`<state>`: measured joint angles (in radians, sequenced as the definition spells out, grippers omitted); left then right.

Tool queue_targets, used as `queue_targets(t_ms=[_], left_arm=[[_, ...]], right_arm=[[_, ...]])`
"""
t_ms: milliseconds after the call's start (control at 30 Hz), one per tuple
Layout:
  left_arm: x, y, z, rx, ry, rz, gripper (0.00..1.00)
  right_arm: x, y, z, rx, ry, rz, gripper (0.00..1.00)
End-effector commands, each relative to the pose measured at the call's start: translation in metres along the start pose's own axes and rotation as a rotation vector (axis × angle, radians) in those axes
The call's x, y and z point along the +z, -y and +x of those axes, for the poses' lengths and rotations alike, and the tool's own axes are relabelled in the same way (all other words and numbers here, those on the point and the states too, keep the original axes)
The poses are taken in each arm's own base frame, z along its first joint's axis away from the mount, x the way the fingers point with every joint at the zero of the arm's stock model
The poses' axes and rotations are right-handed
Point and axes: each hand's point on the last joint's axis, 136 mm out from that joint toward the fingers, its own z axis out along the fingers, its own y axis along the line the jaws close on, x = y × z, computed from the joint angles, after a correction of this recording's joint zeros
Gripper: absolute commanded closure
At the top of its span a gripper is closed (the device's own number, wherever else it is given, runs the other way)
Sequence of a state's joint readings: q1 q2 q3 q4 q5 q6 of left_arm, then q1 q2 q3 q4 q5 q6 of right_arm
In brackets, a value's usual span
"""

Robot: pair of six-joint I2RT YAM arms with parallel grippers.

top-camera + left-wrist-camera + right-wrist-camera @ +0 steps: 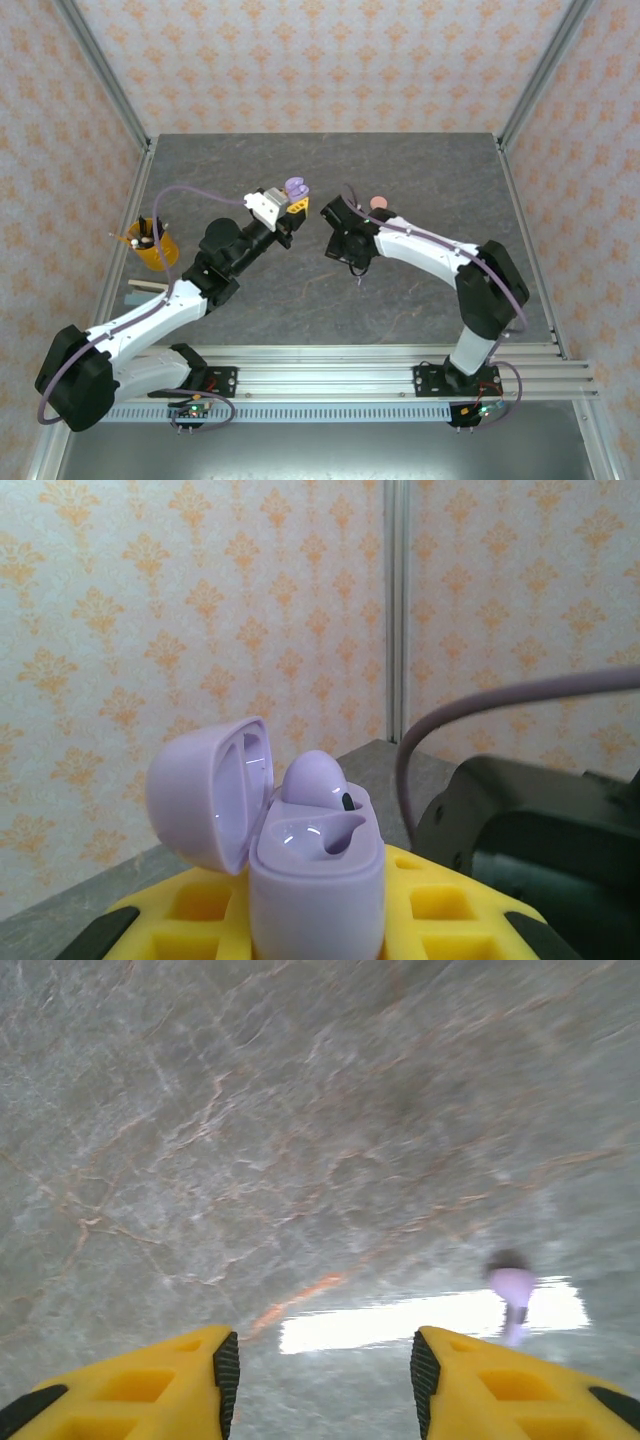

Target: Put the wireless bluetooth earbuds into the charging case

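Well, you are working over a grey stone-patterned table (300, 160) veined with rusty lines, which the right wrist view (250, 1110) shows close up with a bright strip of reflected light (400, 1322) across it. Pale wallpaper (330, 60) with orange motifs closes in three sides, and bare metal posts (105, 75) stand at the corners; one post (395, 610) rises behind the case in the left wrist view.

Your left gripper (293, 203) is raised above the middle of the table and clamped on the lilac charging case (315, 880). Its lid (205, 790) hangs open to the left, and one lilac earbud (312, 778) sits in the far well.

Your right gripper (325, 1370) faces it from close by, its yellow fingers (170, 1380) parted with nothing between them. Beyond them on the table lies a small lilac piece (512, 1288), too blurred to name.

A small pink round thing (380, 203) rests just past the right wrist, and a yellow cup (155, 248) stands at the table's left edge.
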<state>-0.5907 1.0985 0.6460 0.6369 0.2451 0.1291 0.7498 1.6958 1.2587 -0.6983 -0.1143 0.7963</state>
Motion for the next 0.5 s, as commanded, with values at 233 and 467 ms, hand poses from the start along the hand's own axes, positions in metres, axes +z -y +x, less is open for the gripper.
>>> queue_targets(t_ms=[233,467], left_arm=[[-0.004,-0.010,-0.011,0.007,0.012,-0.038,1.00],[-0.002,-0.009,-0.005,0.014,-0.001,-0.034,1.00]], right_arm=[[0.010,0.064,0.002,-0.065,-0.030,0.266,0.49],[0.031,0.061,0.017,-0.043,-0.077,0.245,0.52]])
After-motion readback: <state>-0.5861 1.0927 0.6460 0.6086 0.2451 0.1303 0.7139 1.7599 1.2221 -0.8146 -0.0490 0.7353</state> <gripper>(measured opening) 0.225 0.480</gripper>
